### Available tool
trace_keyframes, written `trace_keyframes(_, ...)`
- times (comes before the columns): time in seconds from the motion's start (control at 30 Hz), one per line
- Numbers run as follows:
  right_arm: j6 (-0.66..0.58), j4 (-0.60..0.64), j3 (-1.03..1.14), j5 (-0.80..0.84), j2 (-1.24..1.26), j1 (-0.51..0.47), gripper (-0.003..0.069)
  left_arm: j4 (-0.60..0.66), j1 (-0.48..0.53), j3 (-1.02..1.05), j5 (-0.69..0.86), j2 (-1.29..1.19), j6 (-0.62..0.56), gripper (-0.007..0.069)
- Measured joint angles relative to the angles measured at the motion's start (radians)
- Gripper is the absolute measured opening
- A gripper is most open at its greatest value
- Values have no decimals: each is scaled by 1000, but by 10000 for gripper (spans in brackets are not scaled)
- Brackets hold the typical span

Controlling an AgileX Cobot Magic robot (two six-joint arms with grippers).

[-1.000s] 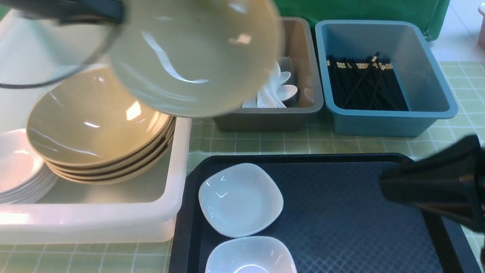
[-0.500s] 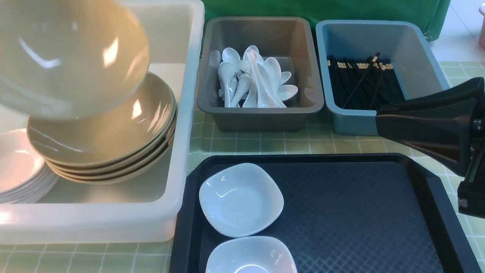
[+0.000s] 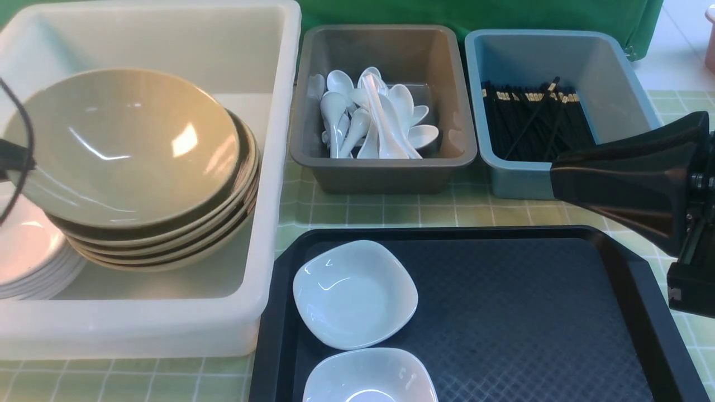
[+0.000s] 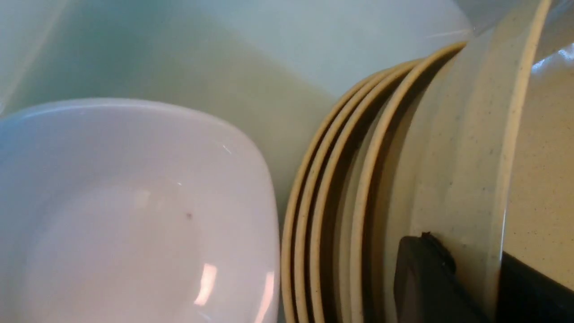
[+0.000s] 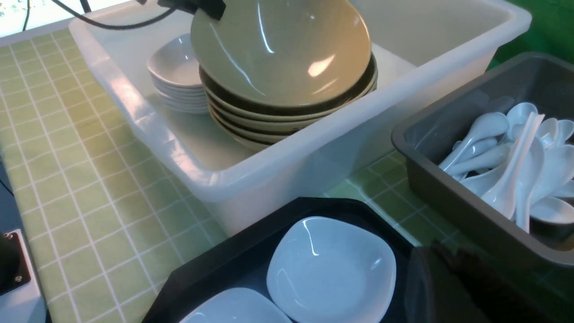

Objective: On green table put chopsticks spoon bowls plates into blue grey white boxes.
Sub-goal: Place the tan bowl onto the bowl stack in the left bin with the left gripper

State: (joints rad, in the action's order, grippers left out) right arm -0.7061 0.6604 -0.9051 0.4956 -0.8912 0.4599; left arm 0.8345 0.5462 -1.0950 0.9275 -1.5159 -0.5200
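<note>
Left wrist view shows you the left gripper (image 4: pixel 475 273) clamped on the rim of the tan bowl (image 4: pixel 462 157), one finger outside the wall and one inside. That bowl is inside the white box (image 3: pixel 268 167), tilted and leaning on the stack of tan bowls (image 3: pixel 167 245), with its gripped edge the higher one. White plates (image 3: pixel 28 251) sit stacked in the same box, just beside the stack.

The grey box (image 3: pixel 385 173) with its spoons (image 3: pixel 374 123) stands just to the white box's right. The blue box (image 3: pixel 614 72) holding chopsticks (image 3: pixel 536 128) stands farther out on that side. The black tray (image 3: pixel 503 312) lies near the white box's front right corner and carries two white dishes (image 3: pixel 354 293).

Your right gripper (image 3: pixel 558 173) hangs well apart from the white box. Its jaws are together.
</note>
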Motion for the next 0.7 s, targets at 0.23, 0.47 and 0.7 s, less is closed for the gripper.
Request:
trace_keyframes(0.23,0,0,0,0,0,0,80,-82,-115,2,-46,0,73,20)
trace_keyframes(0.47,0,0,0,5,0,0,90,-205,-136,2,-44,3,217,90)
trace_keyframes(0.7,0,0,0,29,0,0,99,-238,-139,2,-32,58,317,363)
